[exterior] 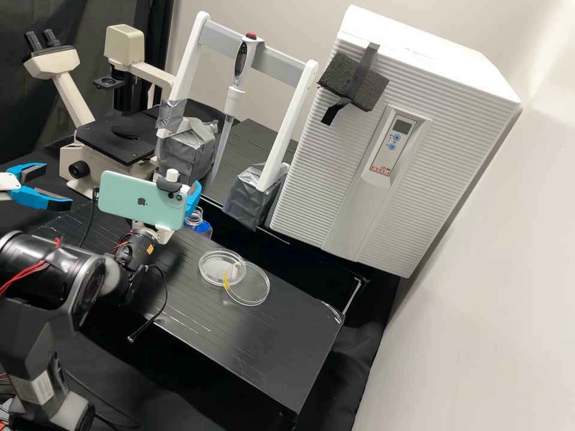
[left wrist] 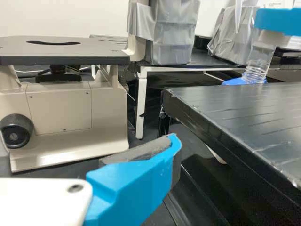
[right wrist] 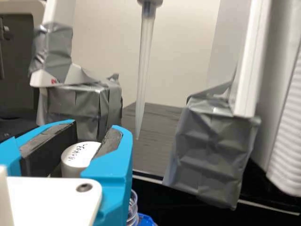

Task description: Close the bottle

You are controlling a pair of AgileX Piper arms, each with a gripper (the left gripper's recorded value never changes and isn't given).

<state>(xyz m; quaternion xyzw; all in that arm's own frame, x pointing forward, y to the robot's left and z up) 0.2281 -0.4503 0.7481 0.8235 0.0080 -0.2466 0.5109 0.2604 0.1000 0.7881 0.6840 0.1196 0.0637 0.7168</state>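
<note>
The bottle (exterior: 199, 225), clear with a blue band low on it, stands upright near the back edge of the black ribbed platform (exterior: 263, 335), just in front of the grey-taped foot (exterior: 251, 194) of the pipette stand (exterior: 287, 114). The right gripper (right wrist: 94, 136) reaches in sideways at its top, its blue fingers clamped on a pale cap (right wrist: 80, 156) at the bottle's mouth. The threaded neck shows just under the fingers, and whether the cap is seated on it cannot be told. The pipette tip (right wrist: 143, 70) hangs close behind the gripper, between the stand's two taped feet.

In front of the bottle the platform lies bare as far as two overlapping petri dishes (exterior: 235, 275), with more bare surface beyond them towards the front corner. The white ribbed machine (exterior: 383, 143) closes off the right side.

The left gripper (exterior: 55, 187) sits off the platform's left edge beside the microscope (exterior: 102, 143), its fingers spread wide with nothing between them, well apart from the bottle.

A line of small print runs across the cap. The machine has a control panel (exterior: 395, 140) with a red label beneath it. Neither is legible enough to read.
</note>
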